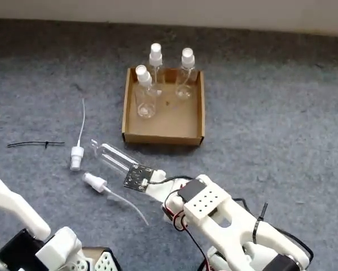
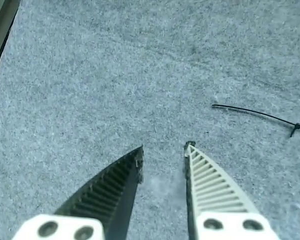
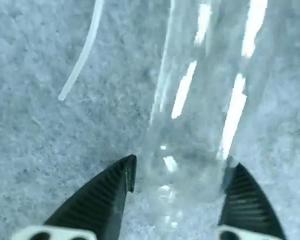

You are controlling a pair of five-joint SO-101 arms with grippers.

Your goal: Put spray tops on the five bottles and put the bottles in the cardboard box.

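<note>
Done: three capped bottles (image 1: 146,96) in cardboard box (image 1: 125,107). Remaining: bare bottle (image 1: 113,155), straddled by released right claw (image 3: 180,167); two loose spray tops (image 1: 77,157); left claw (image 2: 163,150) released too.

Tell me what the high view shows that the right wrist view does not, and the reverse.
High view: the cardboard box with three bottles with spray tops standing in it, two loose spray tops and a black cable tie.
Right wrist view: how the right gripper has its fingertips on either side of the clear bottle.
Both: that lying bottle, a white dip tube and the grey carpet.
</note>
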